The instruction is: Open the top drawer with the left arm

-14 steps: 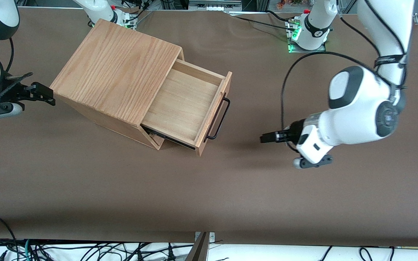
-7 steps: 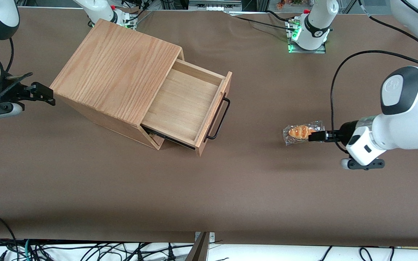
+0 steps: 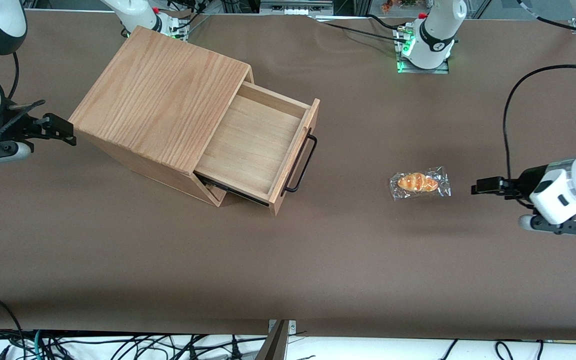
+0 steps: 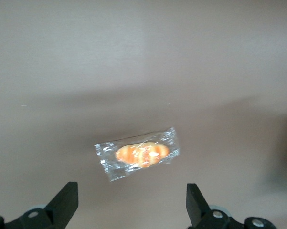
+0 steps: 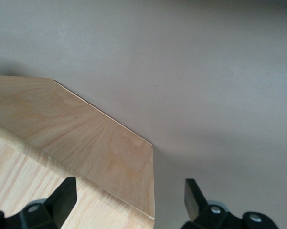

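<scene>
The top drawer [image 3: 255,145] stands pulled well out of its oak box [image 3: 163,95], its pale tray bare inside and its black bar handle [image 3: 302,162] on the front panel. My left arm [image 3: 575,182] is at the working arm's end of the table, far from the drawer's front. Its gripper [image 3: 479,188] [image 4: 132,202] is open, with nothing between the fingers, and hangs above the brown table. It points toward a wrapped bread roll [image 3: 419,183] [image 4: 138,153] a short way off.
The wrapped roll lies on the table between the drawer's front and my gripper. Two arm bases [image 3: 425,42] stand at the table's edge farthest from the front camera. The oak box's side [image 5: 86,148] fills part of the right wrist view.
My left arm has drawn back from the drawer toward its own end of the table. It uncovered the wrapped roll, which now lies apart from the gripper. The drawer has not moved.
</scene>
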{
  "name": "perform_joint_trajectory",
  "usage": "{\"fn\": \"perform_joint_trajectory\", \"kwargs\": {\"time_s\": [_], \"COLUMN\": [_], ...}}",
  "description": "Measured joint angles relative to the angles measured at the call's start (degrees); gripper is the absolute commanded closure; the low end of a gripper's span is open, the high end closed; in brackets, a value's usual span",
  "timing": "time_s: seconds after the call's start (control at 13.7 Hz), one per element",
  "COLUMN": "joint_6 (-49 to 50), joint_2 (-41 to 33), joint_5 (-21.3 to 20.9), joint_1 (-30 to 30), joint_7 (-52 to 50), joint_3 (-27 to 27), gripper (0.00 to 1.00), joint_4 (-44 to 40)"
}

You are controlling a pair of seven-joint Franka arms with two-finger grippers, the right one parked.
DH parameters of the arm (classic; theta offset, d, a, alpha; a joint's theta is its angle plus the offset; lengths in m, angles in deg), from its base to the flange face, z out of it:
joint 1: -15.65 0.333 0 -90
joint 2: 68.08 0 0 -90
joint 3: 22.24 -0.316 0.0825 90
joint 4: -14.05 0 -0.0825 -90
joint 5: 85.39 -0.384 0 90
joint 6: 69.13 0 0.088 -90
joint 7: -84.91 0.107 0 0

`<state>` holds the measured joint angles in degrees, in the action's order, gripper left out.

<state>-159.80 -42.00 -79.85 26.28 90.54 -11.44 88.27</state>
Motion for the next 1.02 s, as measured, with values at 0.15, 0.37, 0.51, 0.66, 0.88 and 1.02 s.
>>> {"fn": "perform_joint_trajectory", "kwargs": {"time_s": [0.15, 0.37, 0.51, 0.66, 0.88, 1.02], "joint_6": [0.07, -0.59, -0.91, -0.50, -0.12, -0.11], "joint_2": [-3.71, -10.98, -15.48, -18.79, -21.49, -22.67], "joint_5": [-0.05, -0.06, -0.34, -2.60, -3.81, -3.81], "joint_1": [-0.07, -0.08, -0.09, -0.52, -2.07, -2.33], "joint_7": [2.68, 4.54, 4.74, 4.86, 4.86, 4.86], "joint_3": [-2.29, -4.31, -4.88, -4.91, -4.85, -4.85], "gripper": [0.00, 0.00, 0.00, 0.00, 0.00, 0.00], "joint_4": [2.86, 8.07, 10.68, 12.24, 13.37, 13.43]}}
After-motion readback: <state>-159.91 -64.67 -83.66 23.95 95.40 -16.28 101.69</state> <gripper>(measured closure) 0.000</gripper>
